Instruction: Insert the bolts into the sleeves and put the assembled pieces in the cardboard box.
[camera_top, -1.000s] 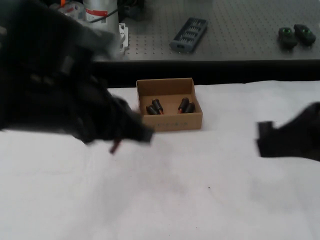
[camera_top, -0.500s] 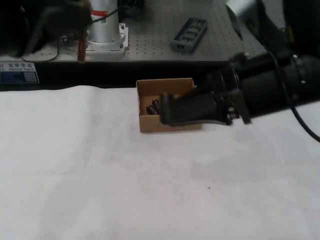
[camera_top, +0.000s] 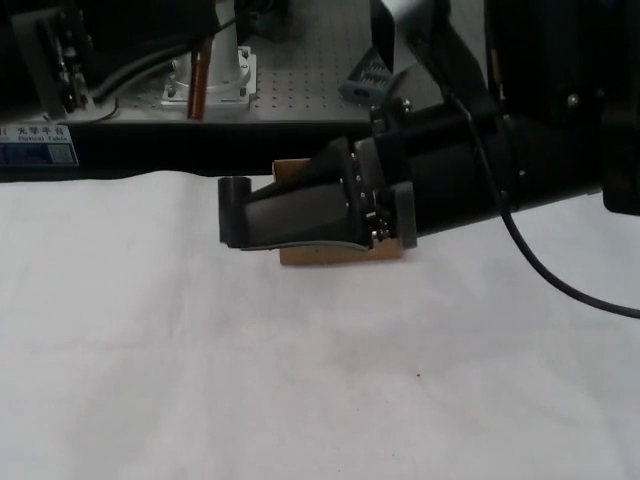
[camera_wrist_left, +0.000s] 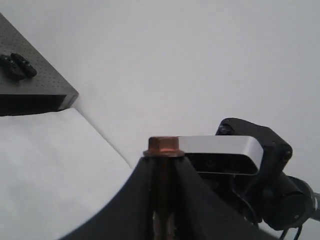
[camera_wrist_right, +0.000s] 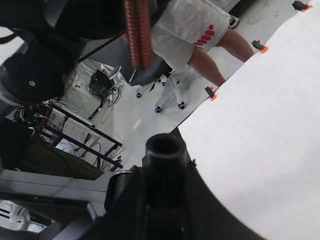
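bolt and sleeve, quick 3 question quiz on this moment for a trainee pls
1. True or false: the bolt is already inside the sleeve.
2. What do the right arm's fingers hold? A) the bolt B) the sleeve C) nothing
3. Fill in: in the high view, the arm holding the sleeve covers most of the cardboard ___.

Key
1. False. The right wrist view shows a gap between them.
2. B
3. box
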